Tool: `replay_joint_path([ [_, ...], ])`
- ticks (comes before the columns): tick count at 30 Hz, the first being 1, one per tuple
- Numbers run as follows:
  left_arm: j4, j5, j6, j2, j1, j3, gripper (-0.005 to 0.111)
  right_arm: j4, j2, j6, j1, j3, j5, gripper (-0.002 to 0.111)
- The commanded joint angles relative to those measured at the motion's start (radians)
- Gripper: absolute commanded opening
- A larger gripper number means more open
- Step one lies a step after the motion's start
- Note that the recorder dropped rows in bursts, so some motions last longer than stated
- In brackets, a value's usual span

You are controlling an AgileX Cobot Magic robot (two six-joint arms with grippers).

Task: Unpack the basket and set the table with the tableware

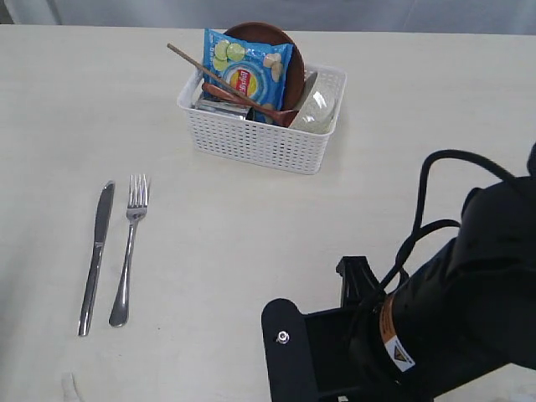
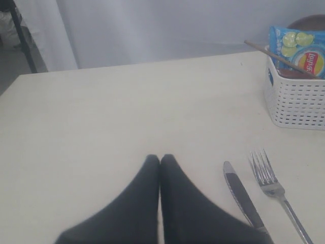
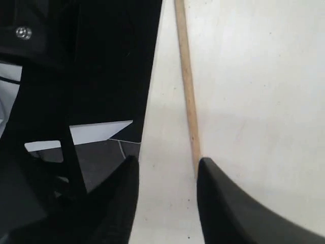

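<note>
The white lattice basket [image 1: 260, 138] stands at the back of the cream table [image 1: 251, 243]. It holds a small brown plate [image 1: 261, 32], one brown chopstick [image 1: 199, 65], a red-brown wooden spoon [image 1: 243, 99], a shiny steel cup [image 1: 219, 107] and an off-white bowl [image 1: 318, 105]. A steel knife [image 1: 95, 255] and fork [image 1: 128, 251] lie side by side on the left. My left gripper [image 2: 160, 158] is shut and empty, hovering beside the knife [image 2: 242, 195]. My right gripper [image 3: 166, 165] is open; a second chopstick [image 3: 187, 76] lies on the table along one finger's inner edge.
A blue snack bag [image 1: 247, 74] leans upright in the basket in front of the plate. The right arm [image 1: 469, 293] and a black mount [image 1: 289, 352] fill the near right corner. The table edge and dark floor [image 3: 101, 152] lie right beside the right gripper.
</note>
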Motion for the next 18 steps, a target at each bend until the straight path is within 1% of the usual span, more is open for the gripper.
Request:
replay_joint_path([
  [1,-0.002,-0.001,-0.002,-0.002,-0.005,0.002,0.000,0.007,-0.008,0.043,0.001,0.010,-0.039,0.037],
  [11,-0.002,-0.001,-0.002,-0.002,-0.005,0.002,0.000,0.042,-0.006,0.064,0.001,0.015,-0.043,0.037],
  [18,-0.002,-0.001,-0.002,-0.002,-0.005,0.002,0.000,0.044,-0.006,0.059,0.001,0.047,-0.092,0.037],
])
